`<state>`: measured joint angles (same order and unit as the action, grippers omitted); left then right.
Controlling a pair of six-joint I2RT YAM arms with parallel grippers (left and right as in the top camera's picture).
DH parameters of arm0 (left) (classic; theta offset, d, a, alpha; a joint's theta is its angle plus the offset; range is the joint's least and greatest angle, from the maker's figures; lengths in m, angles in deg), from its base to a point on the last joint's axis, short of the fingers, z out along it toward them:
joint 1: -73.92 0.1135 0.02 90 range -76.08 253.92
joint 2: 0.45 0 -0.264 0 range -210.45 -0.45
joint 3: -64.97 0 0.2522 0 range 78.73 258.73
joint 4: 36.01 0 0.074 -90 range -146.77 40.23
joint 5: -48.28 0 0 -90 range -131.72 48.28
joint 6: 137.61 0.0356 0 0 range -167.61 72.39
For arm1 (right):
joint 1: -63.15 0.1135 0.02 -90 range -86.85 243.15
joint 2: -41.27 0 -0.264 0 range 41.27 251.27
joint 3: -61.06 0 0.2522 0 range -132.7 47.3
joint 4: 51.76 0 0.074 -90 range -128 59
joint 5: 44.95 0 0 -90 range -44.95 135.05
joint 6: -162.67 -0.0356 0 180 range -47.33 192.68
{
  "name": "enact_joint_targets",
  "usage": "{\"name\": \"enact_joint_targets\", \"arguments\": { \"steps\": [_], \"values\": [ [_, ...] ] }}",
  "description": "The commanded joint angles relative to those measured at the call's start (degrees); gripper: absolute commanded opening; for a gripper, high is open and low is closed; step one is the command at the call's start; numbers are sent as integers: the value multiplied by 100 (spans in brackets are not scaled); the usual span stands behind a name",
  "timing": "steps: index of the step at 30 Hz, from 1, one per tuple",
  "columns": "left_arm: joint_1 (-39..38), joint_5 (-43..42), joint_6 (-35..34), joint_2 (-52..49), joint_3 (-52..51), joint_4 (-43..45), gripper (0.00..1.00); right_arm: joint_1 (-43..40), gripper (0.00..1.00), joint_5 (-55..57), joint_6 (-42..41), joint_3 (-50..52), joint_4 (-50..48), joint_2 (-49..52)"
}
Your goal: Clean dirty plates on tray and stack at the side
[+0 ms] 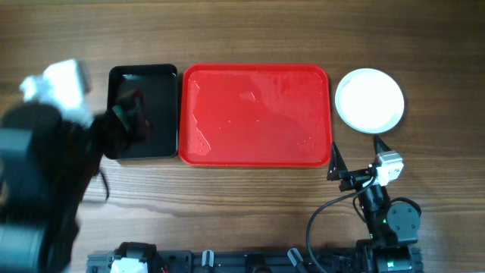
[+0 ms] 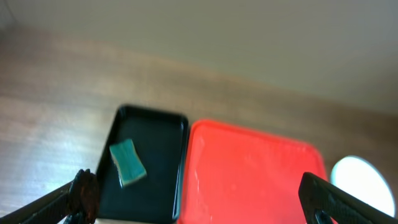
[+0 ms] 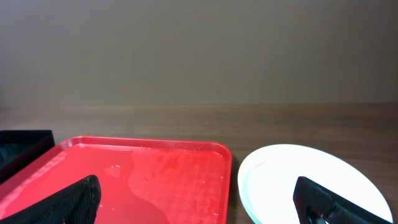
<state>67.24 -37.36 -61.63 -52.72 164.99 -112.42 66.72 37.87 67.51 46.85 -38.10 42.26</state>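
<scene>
A plate sits on the bench (image 1: 250,205), just off the right end of the red tray (image 1: 256,115) and apart from it. The plate is white and looks clean. From the right wrist view the plate (image 3: 298,180) shows its left edge; how many lie under it, if any, cannot be told.

The red tray carries no plates. Its floor (image 3: 155,180) glistens with a thin wet film and small drops. Touching or nearly touching its left end is a black tray (image 1: 144,148), and in it lies a blue-green sponge (image 2: 127,163), tilted, about midway along the left side.

The left hand (image 1: 130,115) hangs over the black tray, blurred in the overhead view. In its own wrist view (image 2: 196,186) the fingers stand wide apart at the lower corners with nothing between them.

The right hand (image 1: 356,155) is well above the bench just short of the plate, beside the red tray's near right corner. Its fingers (image 3: 74,199) are spread wide and grip nothing.
</scene>
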Motion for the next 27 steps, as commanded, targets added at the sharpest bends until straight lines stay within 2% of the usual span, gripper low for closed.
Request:
{"name": "enact_joint_targets", "arguments": {
  "steps": [1, 5, 10, 12, 16, 20, 27],
  "values": [
    [46, 149, 76, 852, -907, 463, 100, 28, 100, 109, -101, 17, -31, -79],
    [293, -317, 74, 1779, -2295, 1471, 100, 28, 100, 109, -101, 17, -31, -79],
    [468, -944, 70, 2702, -4277, 3342, 100, 28, 100, 109, -103, 17, -31, -79],
    [466, -992, -55, 3167, -5246, 4249, 100, 28, 100, 109, -98, 17, -31, -79],
    [466, -984, -79, 3834, -6393, 5160, 100, 28, 100, 109, -101, 17, -31, -79],
    [468, -866, -74, 4446, -7176, 5451, 100, 28, 100, 109, -101, 15, -31, -79],
    [468, -581, -76, 5014, -7888, 5552, 100, 28, 100, 109, -101, 15, -31, -79]
  ]
}}
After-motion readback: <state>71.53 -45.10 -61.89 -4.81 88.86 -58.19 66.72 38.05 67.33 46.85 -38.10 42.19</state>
